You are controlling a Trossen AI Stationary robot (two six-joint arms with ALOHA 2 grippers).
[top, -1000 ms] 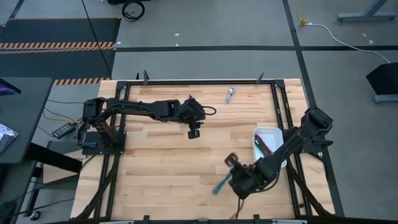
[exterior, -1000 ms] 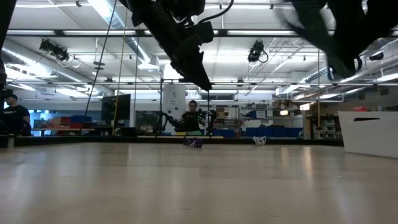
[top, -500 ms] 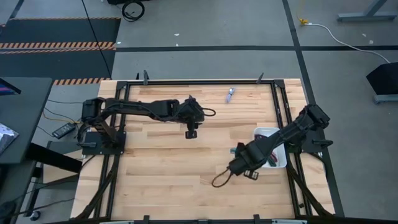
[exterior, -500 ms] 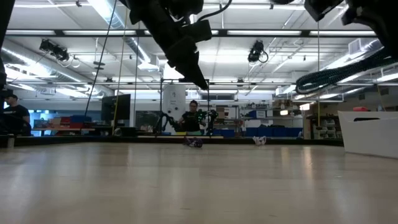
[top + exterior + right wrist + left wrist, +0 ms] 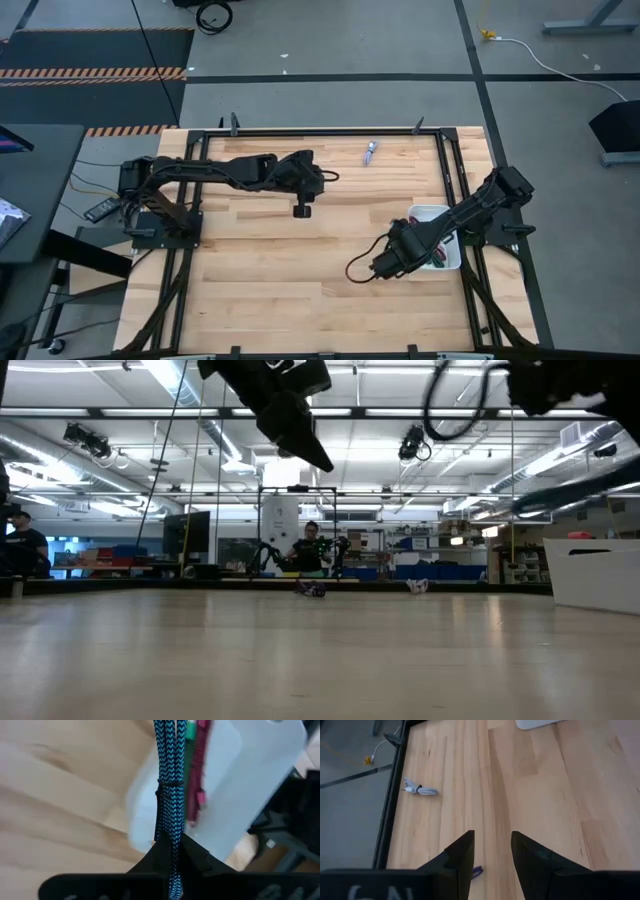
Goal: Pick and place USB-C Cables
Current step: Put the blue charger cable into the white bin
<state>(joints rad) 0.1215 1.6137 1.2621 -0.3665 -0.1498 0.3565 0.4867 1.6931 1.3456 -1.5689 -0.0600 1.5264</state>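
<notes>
One teal cable [image 5: 167, 795] pinched in the shut right hand [image 5: 385, 262], hanging beside the white tray [image 5: 428, 212] – maroon cable [image 5: 199, 765] already inside. Risk: dangling end snags the rim. Left hand [image 5: 492, 852] half-open, empty, over the bench [image 5: 260, 260] – lilac cable [image 5: 371, 151] waiting.

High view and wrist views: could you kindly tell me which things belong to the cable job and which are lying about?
Job: teal cable in right hand, maroon cable and green cable in white tray, lilac cable on table.
Lying about: white floor cord, black floor coil.
</notes>
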